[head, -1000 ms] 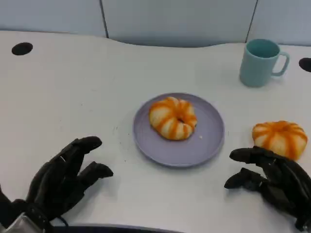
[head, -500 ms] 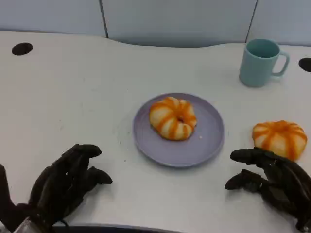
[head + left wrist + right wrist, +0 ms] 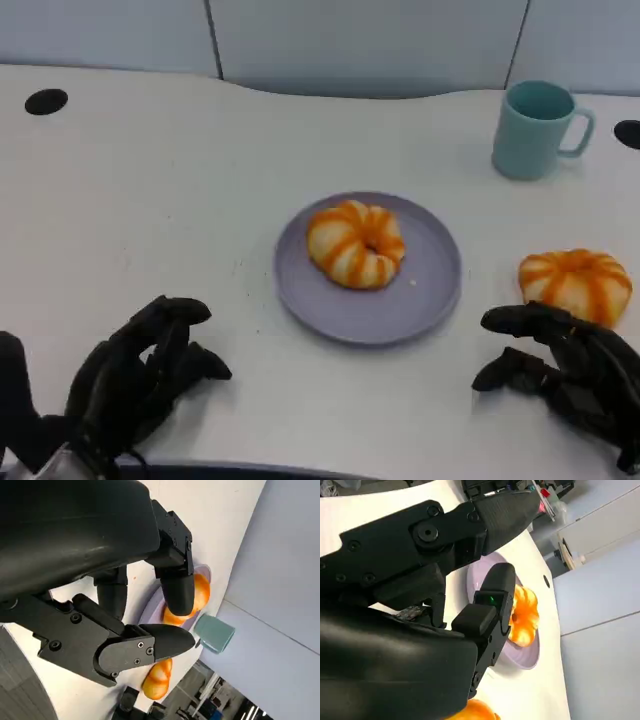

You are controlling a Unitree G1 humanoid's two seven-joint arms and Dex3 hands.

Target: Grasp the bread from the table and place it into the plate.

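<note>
Across the white table (image 3: 150,200) we have the purple plate (image 3: 430,300) at centre, already carrying one striped bun (image 3: 356,242), with a teal mug (image 3: 535,128) far right. The bread on the table (image 3: 577,283) sits right of the plate, just beyond our right hand (image 3: 570,370), whose fingers are spread and empty. We should reach forward over it and close evenly around its sides. Our left hand (image 3: 125,385) rests near left, fingers loosely apart, holding nothing.

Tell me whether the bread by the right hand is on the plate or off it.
Off: that bread lies on the table beside the plate.
</note>
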